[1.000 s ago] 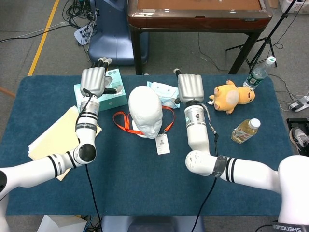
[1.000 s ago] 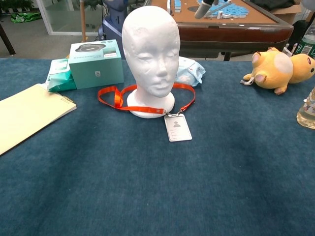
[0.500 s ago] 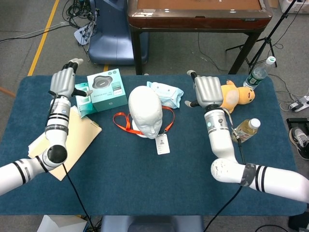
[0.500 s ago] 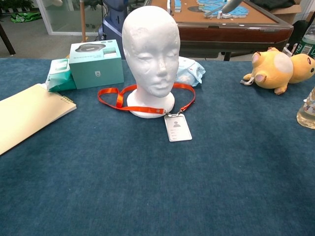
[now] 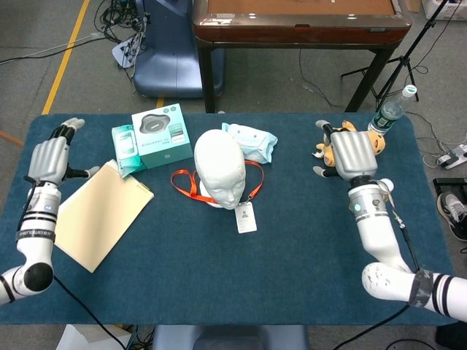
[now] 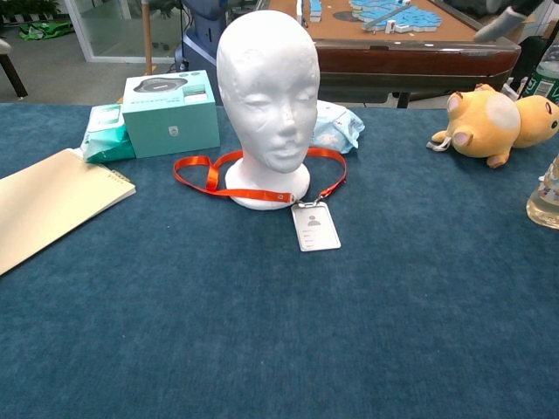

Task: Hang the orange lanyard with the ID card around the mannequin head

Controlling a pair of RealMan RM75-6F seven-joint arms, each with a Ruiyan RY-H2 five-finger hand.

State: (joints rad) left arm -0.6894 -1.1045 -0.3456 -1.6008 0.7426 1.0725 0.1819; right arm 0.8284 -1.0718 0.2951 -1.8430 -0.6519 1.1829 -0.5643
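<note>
Both hands have swung outward, away from the mannequin head (image 5: 220, 169), since a second ago. Now the left hand (image 5: 49, 158) hovers past the notebook's (image 5: 102, 214) far edge, fingers spread and holding nothing. Equally empty, the right hand (image 5: 353, 152) hangs flat above the plush toy (image 5: 376, 142), fingers loosely extended. Well apart from both hands, between them, the orange lanyard (image 5: 185, 183) loops on the table around the mannequin's base, its ID card (image 5: 246, 216) lying flat in front.
</note>
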